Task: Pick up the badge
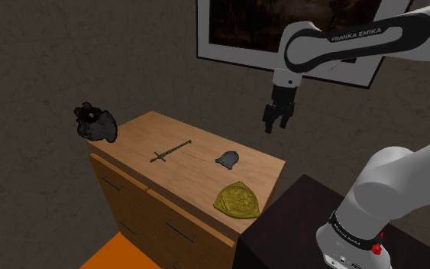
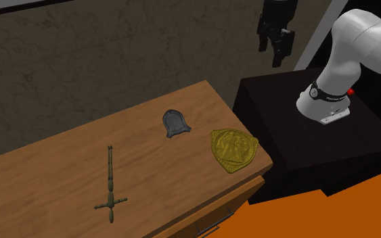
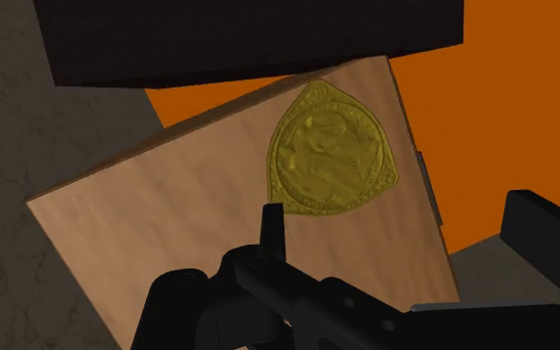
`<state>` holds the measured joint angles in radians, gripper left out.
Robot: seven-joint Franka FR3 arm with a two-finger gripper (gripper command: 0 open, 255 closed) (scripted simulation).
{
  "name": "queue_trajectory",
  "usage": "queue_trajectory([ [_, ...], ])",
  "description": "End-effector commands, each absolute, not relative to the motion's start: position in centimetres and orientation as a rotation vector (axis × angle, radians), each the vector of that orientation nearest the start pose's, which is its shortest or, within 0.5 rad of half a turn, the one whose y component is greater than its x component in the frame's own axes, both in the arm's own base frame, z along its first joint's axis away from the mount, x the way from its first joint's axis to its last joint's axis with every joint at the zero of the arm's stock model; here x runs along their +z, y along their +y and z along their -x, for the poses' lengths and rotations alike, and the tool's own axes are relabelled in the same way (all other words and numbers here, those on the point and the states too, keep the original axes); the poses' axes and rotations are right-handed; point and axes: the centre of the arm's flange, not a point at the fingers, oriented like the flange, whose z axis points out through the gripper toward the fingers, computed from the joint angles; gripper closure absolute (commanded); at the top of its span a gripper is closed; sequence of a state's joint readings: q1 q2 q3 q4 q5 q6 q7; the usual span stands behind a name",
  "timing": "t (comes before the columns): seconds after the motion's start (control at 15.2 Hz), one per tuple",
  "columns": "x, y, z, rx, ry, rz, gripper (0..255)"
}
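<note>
Claw (image 1: pixel 276 124) hangs spread well above the gold badge (image 1: pixel 237 200), so I would centre it over the badge before lowering slowly.

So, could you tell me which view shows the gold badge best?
The wrist view: the gold badge is large there, its relief plain. The shoulder and second exterior views show it smaller, flat near the dresser's corner.
</note>
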<state>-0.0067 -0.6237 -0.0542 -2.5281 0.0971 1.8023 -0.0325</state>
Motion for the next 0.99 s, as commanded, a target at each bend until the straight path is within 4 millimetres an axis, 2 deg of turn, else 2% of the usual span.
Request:
queue_trajectory([
  [0.0,45.6,-2.1,-36.5,0.129,0.089,3.010,0],
  [0.92,31.9,-7.6,-46.4,0.030,0.250,3.015,0],
])
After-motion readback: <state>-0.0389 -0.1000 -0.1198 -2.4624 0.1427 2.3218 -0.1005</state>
